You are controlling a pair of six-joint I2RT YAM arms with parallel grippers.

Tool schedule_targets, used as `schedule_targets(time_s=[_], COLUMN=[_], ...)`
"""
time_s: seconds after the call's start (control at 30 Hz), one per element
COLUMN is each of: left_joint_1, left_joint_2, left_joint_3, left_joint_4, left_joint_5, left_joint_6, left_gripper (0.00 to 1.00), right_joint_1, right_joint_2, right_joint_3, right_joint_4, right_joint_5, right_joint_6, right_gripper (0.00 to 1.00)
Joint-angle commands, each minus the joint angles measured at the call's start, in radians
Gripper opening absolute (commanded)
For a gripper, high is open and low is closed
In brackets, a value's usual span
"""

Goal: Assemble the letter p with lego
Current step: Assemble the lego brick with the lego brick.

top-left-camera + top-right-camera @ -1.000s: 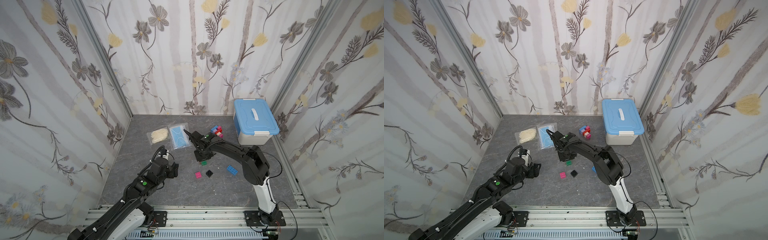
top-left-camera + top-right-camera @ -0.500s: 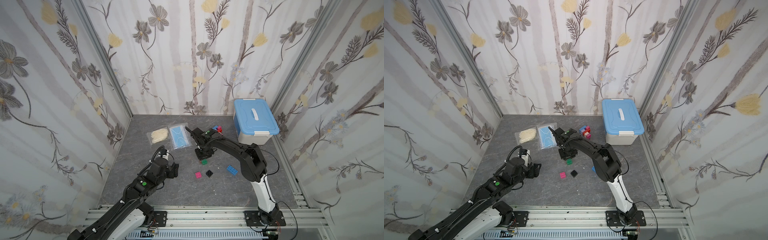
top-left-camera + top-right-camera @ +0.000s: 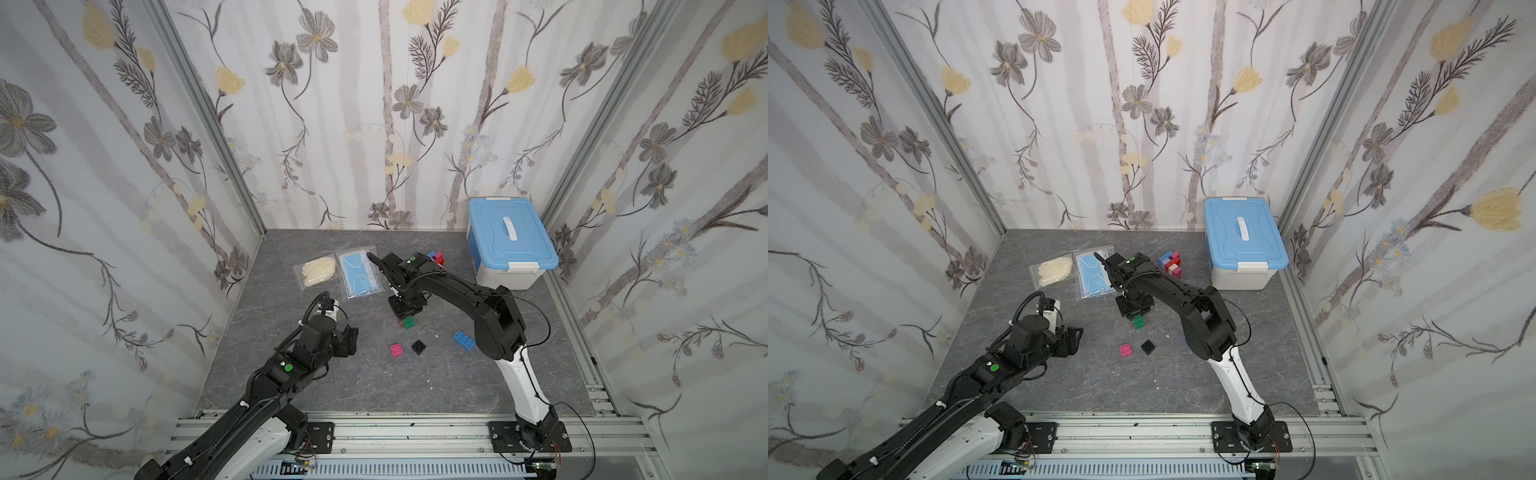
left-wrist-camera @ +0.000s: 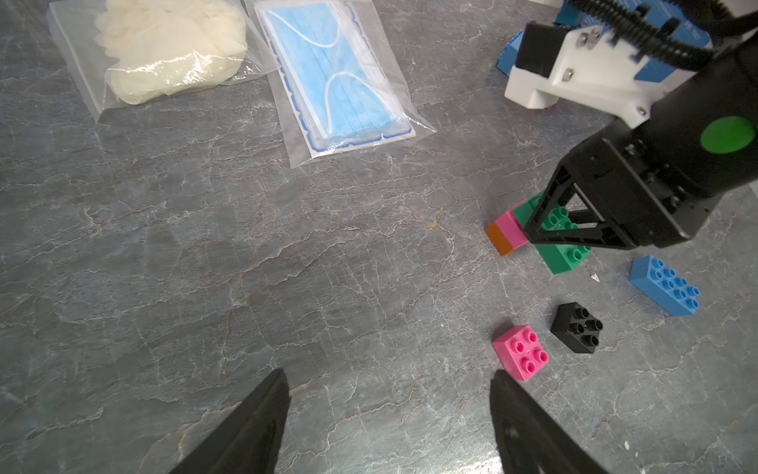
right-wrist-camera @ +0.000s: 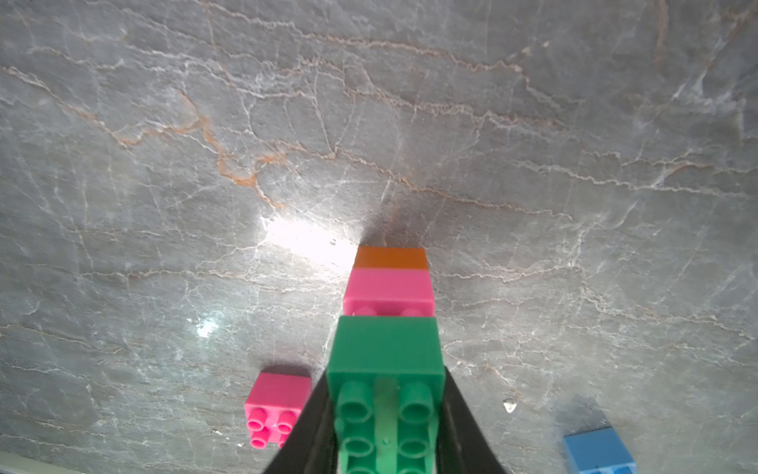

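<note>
My right gripper [image 3: 407, 311] points down at mid-table, shut on a long green brick [image 5: 385, 361]. That brick sits on top of a pink brick [image 5: 389, 289] and an orange brick [image 5: 390, 257]; the orange one is against the table. The stack also shows in the left wrist view as the green brick [image 4: 564, 250] between the right gripper's fingers [image 4: 545, 221]. Loose lego lies nearer the front: a pink square [image 3: 396, 349], a black square [image 3: 419, 346] and a blue brick [image 3: 464, 340]. My left gripper [image 4: 387, 377] hovers open and empty, left of the pink square [image 4: 521, 353].
A small cluster of joined bricks [image 3: 1170, 262] stands at the back, beside a white box with a blue lid [image 3: 509, 245]. A bagged blue face mask [image 3: 359, 276] and a bag of pale gloves [image 3: 318, 270] lie at the back left. Walls close in three sides.
The right arm's upper section has shifted slightly, while its gripper stays shut on the green brick at the same spot. The left arm has not moved.
</note>
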Motion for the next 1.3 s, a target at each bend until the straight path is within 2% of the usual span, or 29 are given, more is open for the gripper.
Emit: schedule_targets(time_s=[0.0,0.27,0.6,0.8,1.27], left_joint_1=[0.0,0.0,0.0,0.0,0.0], left_joint_2=[0.0,0.001,0.006,0.004,0.0], left_joint_3=[-0.006,-0.008,-0.008,-0.008,-0.009], left_joint_4=[0.041,0.046,0.045,0.042,0.029], left_joint_5=[-0.001,0.004,0.005,0.001,-0.018], left_joint_6=[0.005,0.005,0.001,0.001,0.002], left_gripper=[0.79,0.79,0.79,0.79,0.79], right_joint_1=[0.0,0.0,-0.003,-0.004,0.009], right_joint_2=[0.039,0.134,0.19,0.186,0.062], right_joint_3=[0.058,0.212,0.304,0.288,0.07], right_joint_4=[-0.079,-0.235,-0.329,-0.314,-0.129], right_joint_5=[0.025,0.026,0.03,0.045,0.107], right_joint_6=[-0.067,-0.213,-0.323,-0.287,-0.12], right_gripper=[0.1,0.1,0.09,0.1,0.11])
